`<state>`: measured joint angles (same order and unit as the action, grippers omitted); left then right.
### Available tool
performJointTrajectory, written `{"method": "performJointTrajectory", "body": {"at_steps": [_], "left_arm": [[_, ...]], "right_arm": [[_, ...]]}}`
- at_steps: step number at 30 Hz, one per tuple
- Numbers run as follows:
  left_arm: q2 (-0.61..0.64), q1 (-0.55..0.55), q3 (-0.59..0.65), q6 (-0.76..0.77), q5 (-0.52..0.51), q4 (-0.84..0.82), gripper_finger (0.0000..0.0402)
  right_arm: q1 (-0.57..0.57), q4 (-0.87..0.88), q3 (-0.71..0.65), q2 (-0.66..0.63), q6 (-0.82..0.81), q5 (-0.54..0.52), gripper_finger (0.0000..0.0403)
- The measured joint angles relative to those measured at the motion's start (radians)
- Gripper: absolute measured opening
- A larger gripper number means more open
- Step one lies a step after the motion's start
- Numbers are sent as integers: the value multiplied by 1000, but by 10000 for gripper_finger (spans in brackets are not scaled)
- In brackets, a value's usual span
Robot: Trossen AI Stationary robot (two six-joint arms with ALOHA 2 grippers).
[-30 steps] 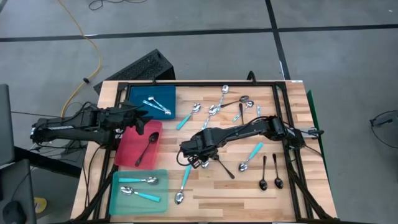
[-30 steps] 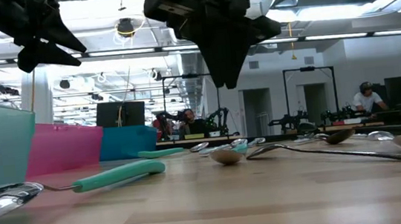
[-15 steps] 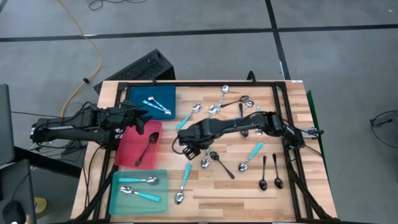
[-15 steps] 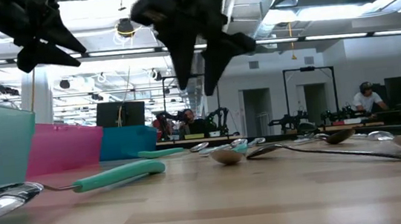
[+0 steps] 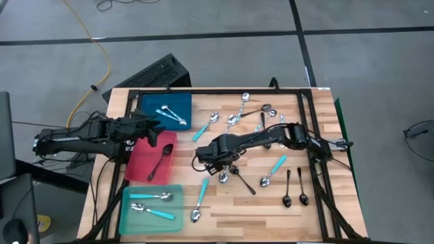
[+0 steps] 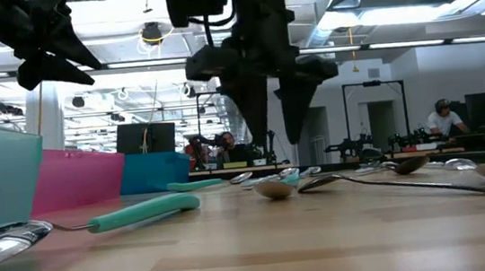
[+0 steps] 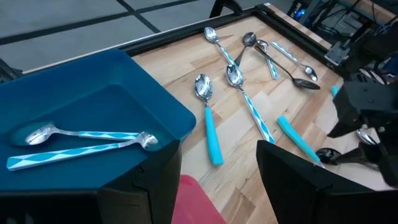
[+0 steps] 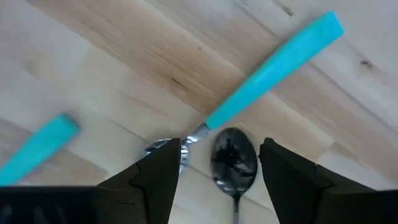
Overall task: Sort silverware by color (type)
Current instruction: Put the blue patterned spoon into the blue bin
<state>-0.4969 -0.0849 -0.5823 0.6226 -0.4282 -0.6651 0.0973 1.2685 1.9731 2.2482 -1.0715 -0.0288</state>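
Spoons lie scattered on the wooden table [image 5: 230, 210]. My right gripper [image 5: 215, 163] [image 6: 276, 127] hangs open, pointing down, a little above the table's middle. In the right wrist view a black spoon's bowl [image 8: 233, 158] lies on the wood between its fingers, beside a turquoise-handled spoon [image 8: 273, 68] whose silver bowl one finger partly hides. My left gripper [image 7: 217, 186] waits open above the blue tray [image 5: 166, 110] and the red tray [image 5: 150, 157]. The blue tray holds two patterned-handled spoons [image 7: 81, 140], the red tray a black spoon [image 5: 161, 161].
A teal tray [image 5: 152, 209] with two spoons sits at the near left. More spoons lie at the far middle [image 5: 237, 115]. Two black spoons [image 5: 295, 188] and a turquoise-handled one [image 5: 274, 169] lie at the near right. Another turquoise-handled spoon [image 5: 201, 196] lies beside the teal tray.
My right gripper has opened wide and sunk toward the table above the spoons in the middle. The spoons on the table have stayed where they were.
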Motion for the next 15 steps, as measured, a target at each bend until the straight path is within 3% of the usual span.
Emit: {"method": "performJointTrajectory", "body": {"at_steps": [15], "left_arm": [[0, 0, 0, 13, 2, -2, 195]], "right_arm": [[-189, -81, -14, -2, 104, -21, 240]]}}
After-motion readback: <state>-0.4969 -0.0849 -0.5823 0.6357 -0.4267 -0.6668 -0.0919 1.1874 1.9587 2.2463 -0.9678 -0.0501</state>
